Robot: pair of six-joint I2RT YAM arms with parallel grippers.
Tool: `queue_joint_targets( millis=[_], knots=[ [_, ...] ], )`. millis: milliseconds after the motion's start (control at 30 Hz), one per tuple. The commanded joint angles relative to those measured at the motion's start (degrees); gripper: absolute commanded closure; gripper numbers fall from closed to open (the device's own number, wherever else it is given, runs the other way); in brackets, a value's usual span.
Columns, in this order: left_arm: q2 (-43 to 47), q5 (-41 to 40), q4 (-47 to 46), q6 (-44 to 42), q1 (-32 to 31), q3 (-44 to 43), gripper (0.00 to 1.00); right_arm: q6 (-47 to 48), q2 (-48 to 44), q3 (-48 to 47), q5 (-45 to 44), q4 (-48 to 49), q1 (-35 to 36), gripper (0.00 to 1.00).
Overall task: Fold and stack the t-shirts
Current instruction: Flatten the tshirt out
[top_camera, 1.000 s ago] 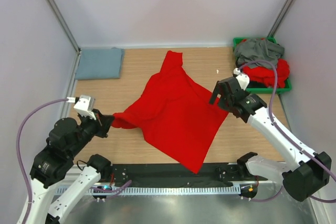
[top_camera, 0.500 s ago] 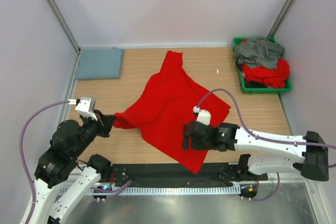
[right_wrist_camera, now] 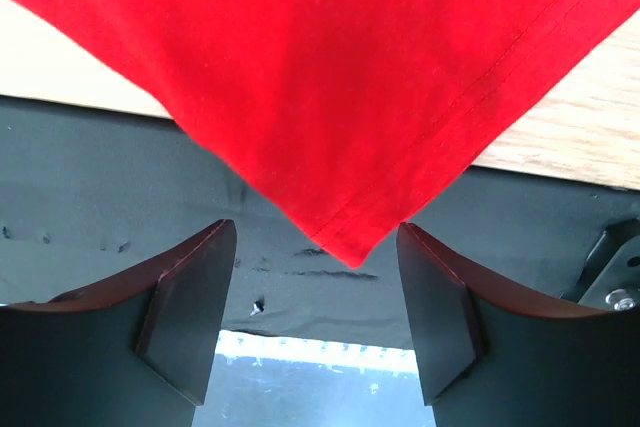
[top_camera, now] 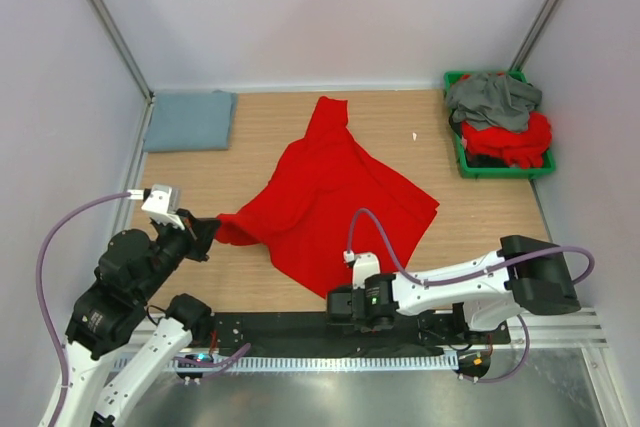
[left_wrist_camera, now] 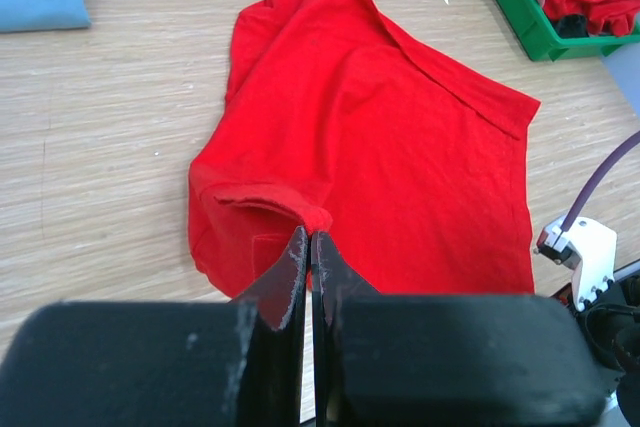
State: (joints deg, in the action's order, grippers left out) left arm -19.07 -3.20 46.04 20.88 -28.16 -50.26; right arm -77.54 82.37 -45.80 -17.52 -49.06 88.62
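Wooden table (top_camera: 200,177), pale walls (top_camera: 300,17) on three sides. Spread red t-shirt (top_camera: 330,202) lies mid-table, rumpled, its near corner overhanging black strip (top_camera: 270,325) at table edge.

Left gripper (left_wrist_camera: 310,247) pinched tight on its left sleeve. Right gripper (right_wrist_camera: 312,239) at that near corner, fingers spread wide either side.

Folded blue-grey t-shirt (top_camera: 188,120) far-left of it, well apart. Green bin (top_camera: 457,152) far-right, holding dark grey t-shirt (top_camera: 492,97) and bundled red t-shirts (top_camera: 520,137). Wood shows between it and bin.

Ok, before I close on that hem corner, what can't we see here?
- Top view: the near corner of the red shirt, hidden under the right gripper.
- Left wrist: how much cloth the left gripper pinches, hidden by its own fingers.
- Top view: anything low in the green bin, covered by the grey shirt.
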Motion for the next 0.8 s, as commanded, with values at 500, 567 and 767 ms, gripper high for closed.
queue_joint_targets(
  millis=[500, 567, 767],
  knots=[
    [0.0, -1.19, -2.98, 0.82, -0.14, 0.25, 1.0, -6.31, 0.6, 5.72, -2.17, 2.65, 2.88, 0.59],
    [0.0, -1.19, -2.89, 0.82, -0.14, 0.25, 1.0, -6.4, 0.43, 5.81, -2.95, 2.48, 2.96, 0.71],
    [-0.62, -1.37, -2.02, 0.65, -0.14, -0.89, 1.0, -6.05, -2.65, 1.25, -7.52, -3.57, 2.96, 0.99]
  ],
)
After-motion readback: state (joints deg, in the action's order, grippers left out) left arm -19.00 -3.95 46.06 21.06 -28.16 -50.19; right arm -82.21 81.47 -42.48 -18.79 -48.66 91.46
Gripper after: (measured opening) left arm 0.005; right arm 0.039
